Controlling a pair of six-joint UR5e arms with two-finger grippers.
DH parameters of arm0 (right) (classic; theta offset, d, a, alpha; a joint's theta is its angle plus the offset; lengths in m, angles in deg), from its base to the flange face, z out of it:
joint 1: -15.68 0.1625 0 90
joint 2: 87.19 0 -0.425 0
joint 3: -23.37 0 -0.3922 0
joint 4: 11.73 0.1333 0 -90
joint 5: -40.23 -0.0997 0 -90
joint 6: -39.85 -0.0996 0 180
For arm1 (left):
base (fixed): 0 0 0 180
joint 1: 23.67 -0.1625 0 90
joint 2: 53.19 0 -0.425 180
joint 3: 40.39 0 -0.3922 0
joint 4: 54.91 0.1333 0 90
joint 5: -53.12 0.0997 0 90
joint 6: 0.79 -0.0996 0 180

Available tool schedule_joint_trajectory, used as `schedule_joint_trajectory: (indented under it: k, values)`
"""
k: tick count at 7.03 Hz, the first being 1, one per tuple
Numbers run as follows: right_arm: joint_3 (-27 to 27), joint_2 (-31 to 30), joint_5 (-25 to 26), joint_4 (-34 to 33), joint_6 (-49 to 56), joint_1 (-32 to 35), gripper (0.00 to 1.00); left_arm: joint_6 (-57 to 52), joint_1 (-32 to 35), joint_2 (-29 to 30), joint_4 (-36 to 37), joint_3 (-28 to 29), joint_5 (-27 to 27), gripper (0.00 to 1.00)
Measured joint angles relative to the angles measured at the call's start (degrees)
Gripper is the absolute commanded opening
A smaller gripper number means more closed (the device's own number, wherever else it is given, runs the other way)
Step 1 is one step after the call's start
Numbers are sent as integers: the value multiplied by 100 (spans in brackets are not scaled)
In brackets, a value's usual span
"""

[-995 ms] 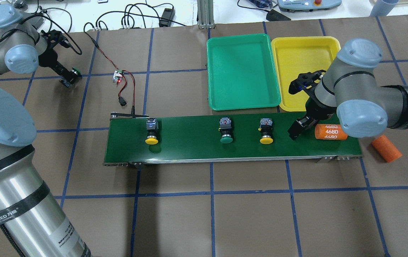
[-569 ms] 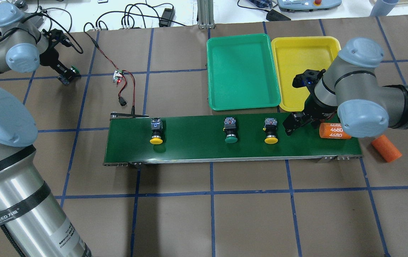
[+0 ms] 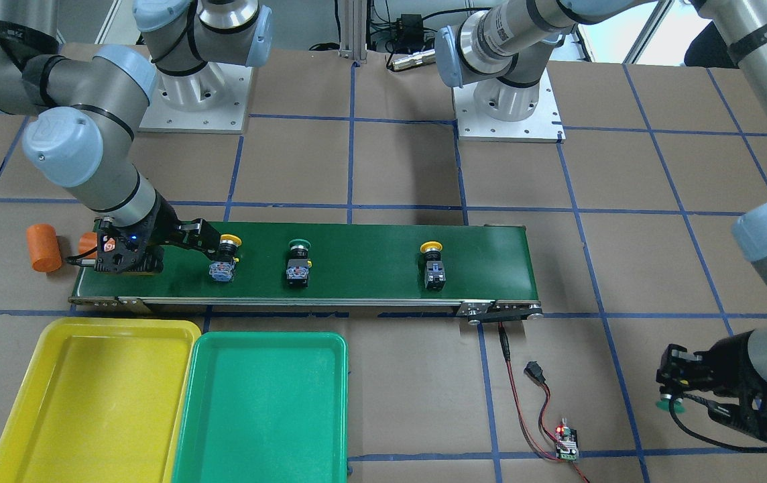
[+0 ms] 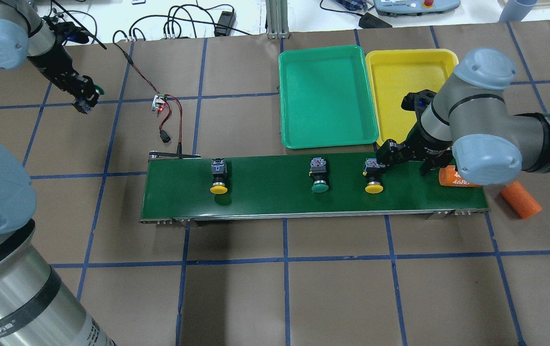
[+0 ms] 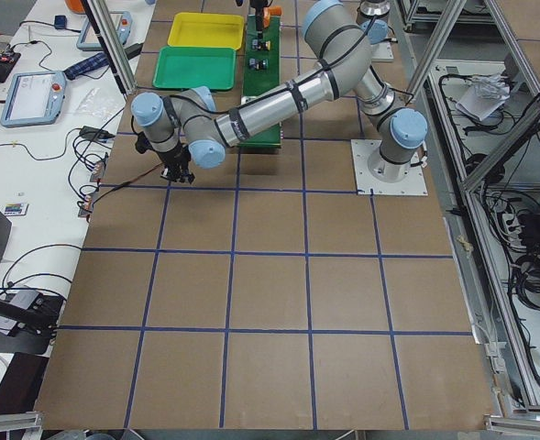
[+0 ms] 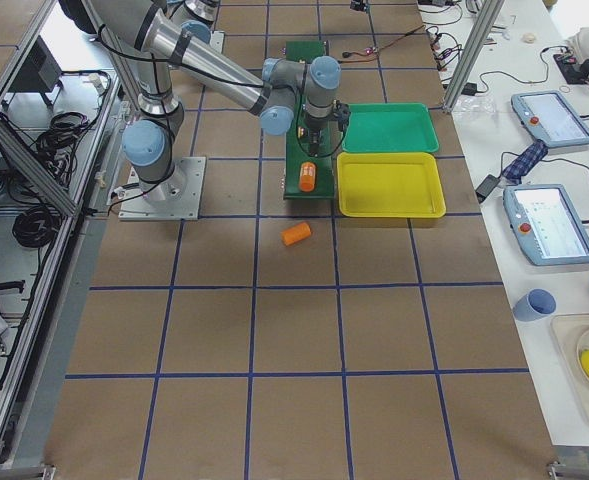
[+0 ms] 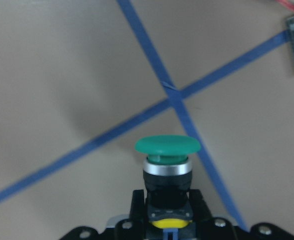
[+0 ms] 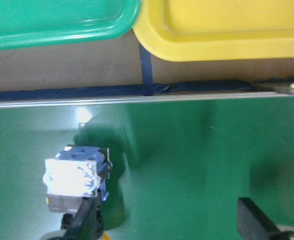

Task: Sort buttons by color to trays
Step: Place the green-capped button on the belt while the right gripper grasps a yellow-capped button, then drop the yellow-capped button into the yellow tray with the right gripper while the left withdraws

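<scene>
My left gripper (image 4: 85,98) is shut on a green-capped button (image 7: 167,146) and holds it above the brown table at the far left; it also shows in the front view (image 3: 675,392). Three buttons lie on the dark green belt (image 4: 265,194): a yellow one (image 4: 218,179), a green one (image 4: 319,179) and a yellow one (image 4: 372,179). My right gripper (image 4: 384,154) is open, low over the belt, right beside that last yellow button (image 8: 72,182), with one finger (image 8: 84,220) at its body. The green tray (image 4: 328,134) and the yellow tray (image 4: 400,72) lie behind the belt.
An orange cylinder (image 4: 453,179) marked 4680 lies on the belt's right end, partly under my right arm. Another orange cylinder (image 4: 521,199) lies on the table beyond it. A small circuit board (image 4: 158,102) with red and black wires lies left of the trays.
The three buttons and the orange cylinder have shifted right along the belt. The rightmost yellow button has moved up to my right gripper. My left gripper has closed on the green button and lifted it.
</scene>
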Motion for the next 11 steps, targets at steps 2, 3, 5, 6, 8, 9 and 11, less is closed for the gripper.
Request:
schedule_joint_trajectory:
  k: [2,3,5,6,8,9,11]
  values:
    - [-202,54,11,38,-419,174,100,914,48,-942,-293,-1083,-256,0]
    - [-223,76,22,52,-500,199,100,1244,120,-1343,-19,-1763,-314,0]
    - [-245,302,68,69,-537,209,100,1919,654,-1887,921,-2834,-255,0]
    - [-263,423,120,73,-541,216,96,2180,883,-2033,1273,-3236,-224,0]
    - [-284,510,281,15,-522,232,38,2362,1043,-2267,1605,-3790,-238,17]
    - [-330,524,320,-3,-579,235,20,2379,1060,-2359,1657,-3934,-247,25]
    - [-461,552,358,22,-725,237,14,2397,1067,-2454,1791,-4133,-266,100]
